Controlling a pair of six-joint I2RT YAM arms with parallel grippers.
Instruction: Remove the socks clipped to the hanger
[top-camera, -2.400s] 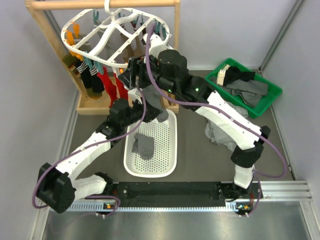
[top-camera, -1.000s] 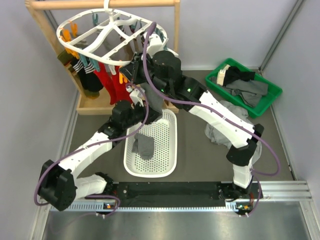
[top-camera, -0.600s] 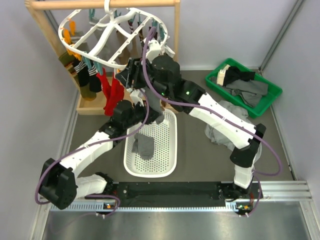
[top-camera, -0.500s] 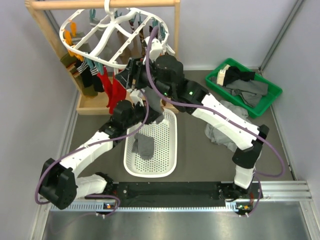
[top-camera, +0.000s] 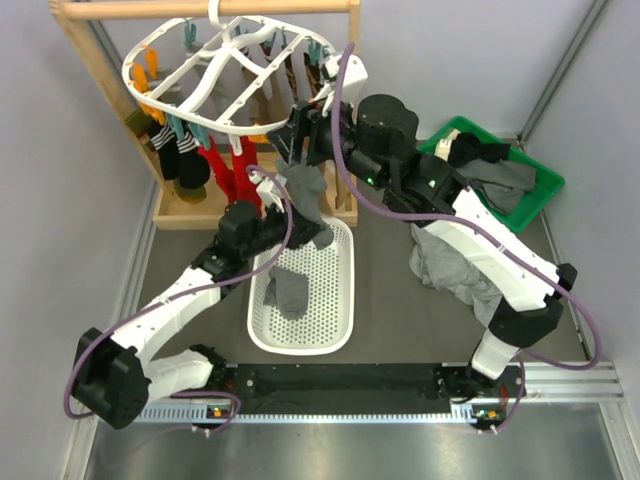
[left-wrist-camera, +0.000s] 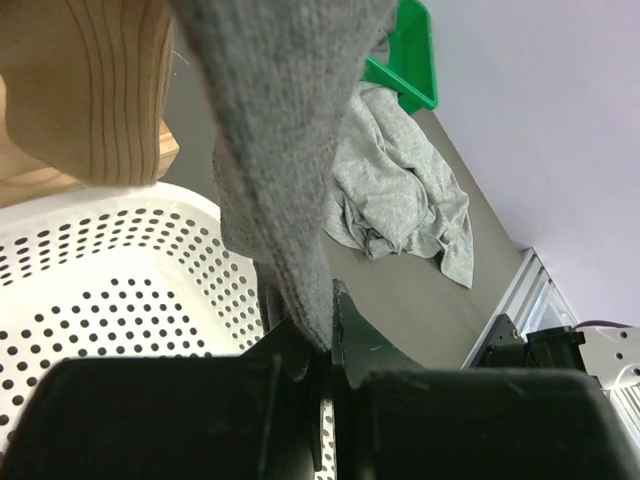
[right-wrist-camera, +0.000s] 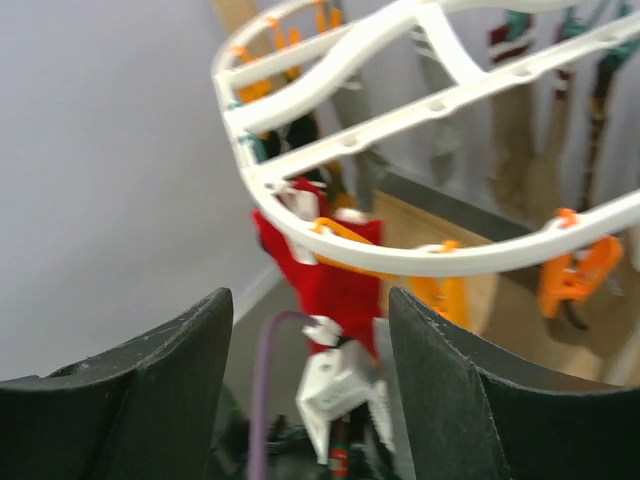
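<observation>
Your left gripper (left-wrist-camera: 322, 335) pinches the grey sock (left-wrist-camera: 280, 150); expect it light, limp, stretchy. Your right gripper (right-wrist-camera: 310, 360) gapes empty: grasp close under the hanger (right-wrist-camera: 400, 125) clips

Grey table (top-camera: 390, 300) with basket (top-camera: 325, 290), bin (top-camera: 538, 206), garment (top-camera: 440, 268)

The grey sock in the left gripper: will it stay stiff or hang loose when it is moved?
Probably floppy: the grey sock bends in soft folds above the shut left gripper. Likely light, since it is thin knit cloth. Its loose end may drag on the rim of the white basket, so lifting it clear seems wise.
</observation>
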